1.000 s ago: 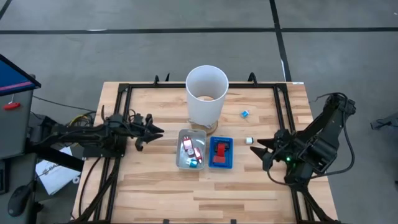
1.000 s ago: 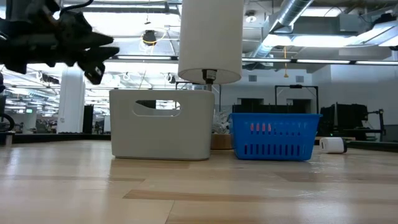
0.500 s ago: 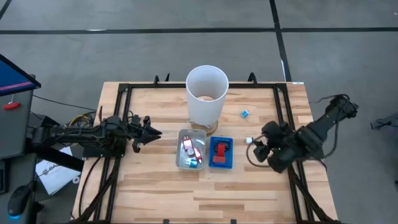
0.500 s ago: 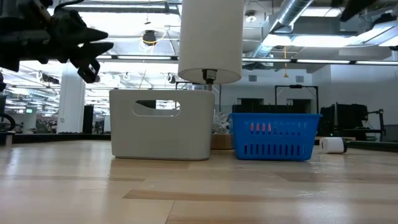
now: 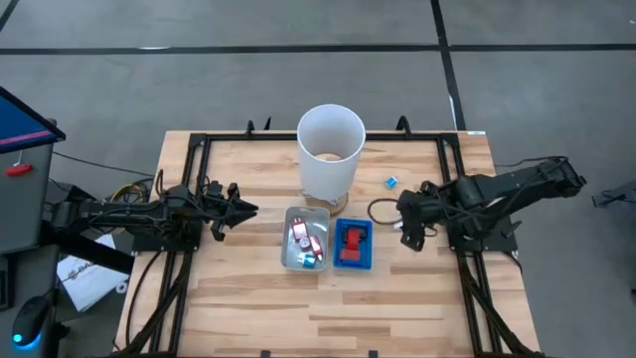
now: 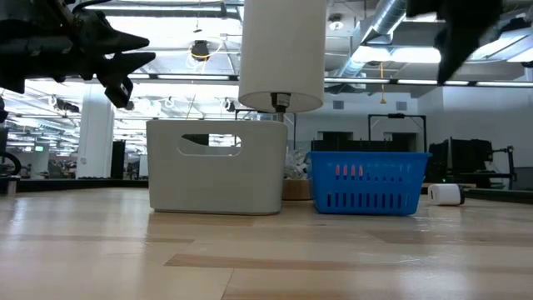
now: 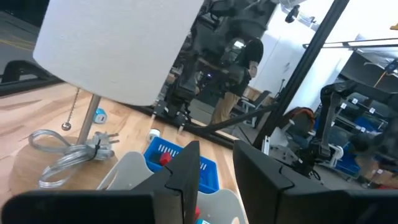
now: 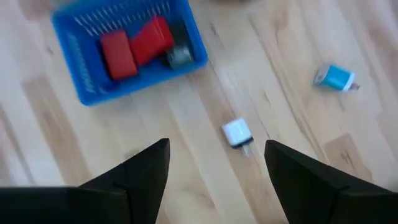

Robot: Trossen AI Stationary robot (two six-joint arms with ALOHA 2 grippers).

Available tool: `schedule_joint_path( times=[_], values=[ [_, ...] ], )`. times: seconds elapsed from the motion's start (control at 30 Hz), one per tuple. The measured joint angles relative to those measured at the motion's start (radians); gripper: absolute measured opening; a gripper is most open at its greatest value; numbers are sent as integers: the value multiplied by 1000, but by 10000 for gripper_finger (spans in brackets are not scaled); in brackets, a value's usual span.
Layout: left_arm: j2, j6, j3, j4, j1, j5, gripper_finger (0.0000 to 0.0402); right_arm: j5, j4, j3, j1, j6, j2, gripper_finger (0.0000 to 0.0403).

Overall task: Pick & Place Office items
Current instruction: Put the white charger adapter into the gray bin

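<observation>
My right gripper [image 8: 214, 171] hovers, fingers spread, over the small white block [image 8: 237, 133] on the bare table [image 8: 273, 68] beside the blue tray [image 8: 81, 87]; I should centre it before lowering (left gripper [image 5: 241, 209] waits, fingers slightly parted).

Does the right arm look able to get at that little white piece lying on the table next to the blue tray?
Probably yes. The right hand hangs open above the white piece, which lies alone on bare wood, apart from the blue tray, with nothing between them.
</observation>
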Motion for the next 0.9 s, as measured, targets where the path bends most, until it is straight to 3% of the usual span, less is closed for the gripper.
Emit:
schedule_joint_path(
  times=[0.23,0.4,0.9],
  values=[
    [0,0,0,0,0,0,94,-187,172,-212,-117,-271,-36,255],
    [0,0,0,0,0,1,94,-213,290,-263,-119,-455,17,255],
    [2,-6,0,-20,0,3,94,-289,350,-321,-401,-551,186,255]
  ],
)
